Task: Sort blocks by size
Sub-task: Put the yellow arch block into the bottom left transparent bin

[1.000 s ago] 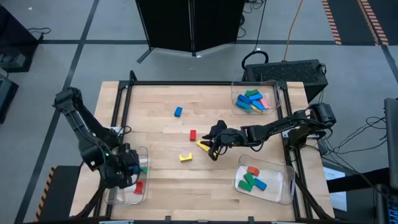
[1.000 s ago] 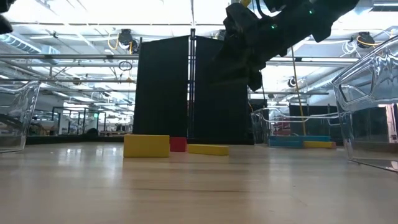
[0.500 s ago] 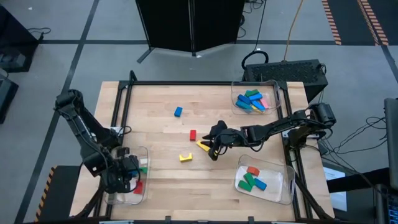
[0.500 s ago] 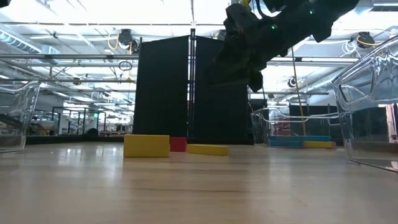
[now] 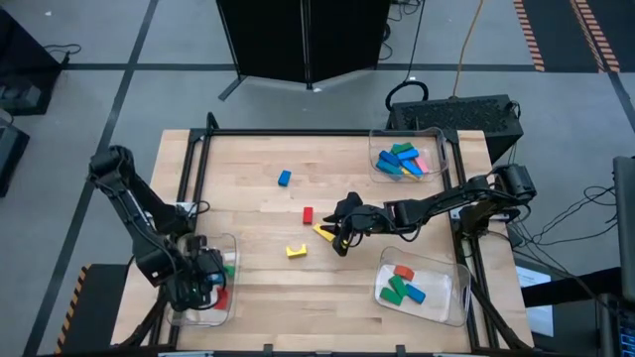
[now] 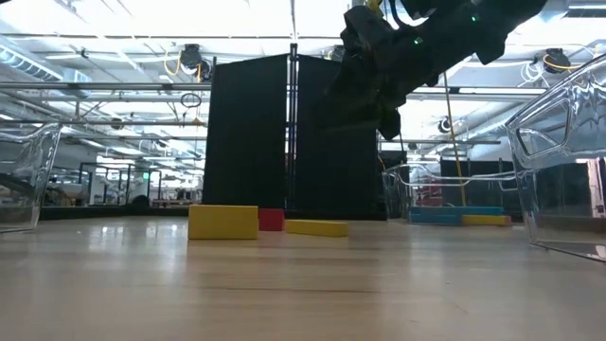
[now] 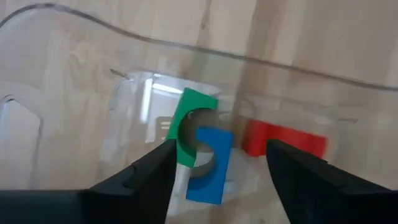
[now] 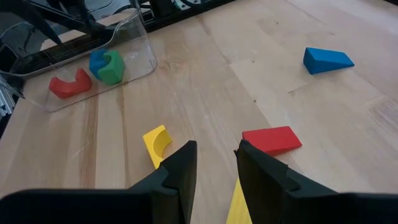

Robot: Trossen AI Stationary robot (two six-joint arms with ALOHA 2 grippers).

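My right gripper [image 5: 340,238] hangs open above the table's middle, over the near end of a long yellow block [image 5: 323,232] that lies flat; the low view shows the gripper [image 6: 381,109] well above the block [image 6: 317,227]. In the right wrist view the block [image 8: 238,202] shows between the fingers. A red block [image 5: 308,213], a blue block [image 5: 285,178] and a notched yellow block [image 5: 296,251] lie loose on the table. My left gripper [image 5: 203,281] is open and empty over the near-left clear tray [image 5: 230,243], which holds a green [image 7: 191,124], a blue [image 7: 208,168] and a red [image 7: 283,140] block.
A clear tray [image 5: 437,139] at the far right holds several blue, green, pink and yellow blocks. Another clear tray [image 5: 458,293] at the near right holds red, green and blue blocks. A black frame rail [image 5: 298,133] runs along the table's far edge.
My left gripper has moved a little toward the table's near edge over the near-left tray. My right gripper and the loose blocks have kept still.
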